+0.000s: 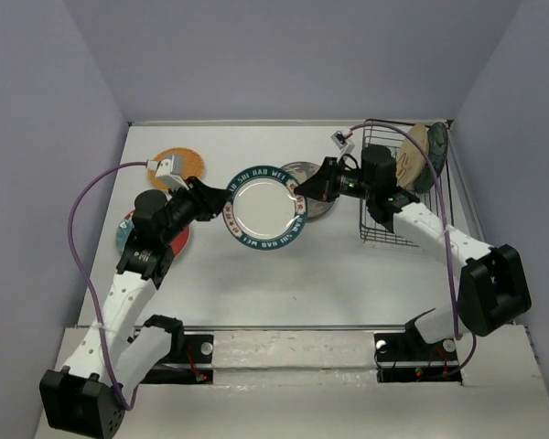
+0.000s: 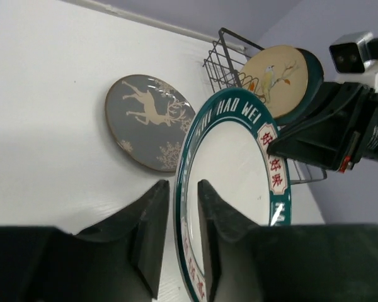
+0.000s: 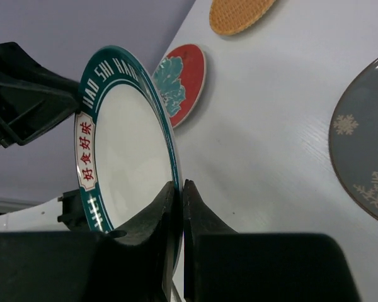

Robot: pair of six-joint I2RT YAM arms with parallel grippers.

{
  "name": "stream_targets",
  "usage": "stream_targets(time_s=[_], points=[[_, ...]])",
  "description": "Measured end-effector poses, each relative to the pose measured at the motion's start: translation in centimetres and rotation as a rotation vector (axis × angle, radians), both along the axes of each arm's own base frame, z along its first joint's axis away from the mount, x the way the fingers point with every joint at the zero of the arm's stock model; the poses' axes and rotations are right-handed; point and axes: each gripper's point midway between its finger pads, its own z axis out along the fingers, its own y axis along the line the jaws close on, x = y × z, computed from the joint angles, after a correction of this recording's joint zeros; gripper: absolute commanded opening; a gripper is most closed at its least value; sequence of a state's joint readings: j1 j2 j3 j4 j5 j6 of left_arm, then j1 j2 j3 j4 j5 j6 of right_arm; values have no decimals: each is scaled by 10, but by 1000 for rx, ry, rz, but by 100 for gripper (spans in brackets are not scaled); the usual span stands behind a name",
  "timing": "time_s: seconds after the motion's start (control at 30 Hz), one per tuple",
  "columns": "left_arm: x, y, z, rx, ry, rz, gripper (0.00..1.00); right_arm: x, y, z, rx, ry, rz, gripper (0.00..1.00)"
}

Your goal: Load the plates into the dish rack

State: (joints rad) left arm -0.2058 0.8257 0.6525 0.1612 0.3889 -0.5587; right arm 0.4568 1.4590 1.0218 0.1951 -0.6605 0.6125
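A white plate with a teal lettered rim (image 1: pixel 265 208) is held off the table between both grippers. My right gripper (image 1: pixel 302 192) is shut on its right rim, as the right wrist view (image 3: pixel 179 185) shows. My left gripper (image 1: pixel 221 203) straddles its left rim with the jaws open, a gap on each side in the left wrist view (image 2: pixel 183 189). The black wire dish rack (image 1: pixel 384 229) at the back right holds a cream floral plate (image 1: pixel 410 157) and a dark teal plate (image 1: pixel 435 151) upright. A grey deer plate (image 2: pixel 148 119) lies flat behind the held plate.
An orange woven-look plate (image 1: pixel 188 165) lies at the back left. A red-and-teal plate (image 3: pixel 183 82) lies under my left arm. My white right wrist camera sits by the rack's left corner. Walls close in on three sides.
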Motion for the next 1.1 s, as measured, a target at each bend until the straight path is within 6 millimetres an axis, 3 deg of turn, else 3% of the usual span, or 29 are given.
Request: stream_targets(time_s=[0.03,0.1,0.13,0.43,0.63,0.77,0.93,1.1], points=[[0,-3,8,21,-24,-5,54,1,-5,5,8,-9,-5,7],[-2,-7,23,67,-81,-3,80,7,-22,16,13,-32,-42,7],[-4,-9,26,84,-97,-7,99,13,-36,21,6,-44,-79,7],[-14,4,18,275,-136,73,99,82,-159,53,-329,-151,-654,7],[-15,15,2,375,-102,118,99,99,-242,88,-629,-227,-1029,7],[-15,20,-3,405,-88,135,99,112,-286,100,-840,-244,-1221,7],[-14,22,-5,417,-80,144,99,138,-314,89,-1124,-226,-1311,7],[-18,24,5,398,-112,152,99,154,-323,62,-1342,-194,-1267,7]])
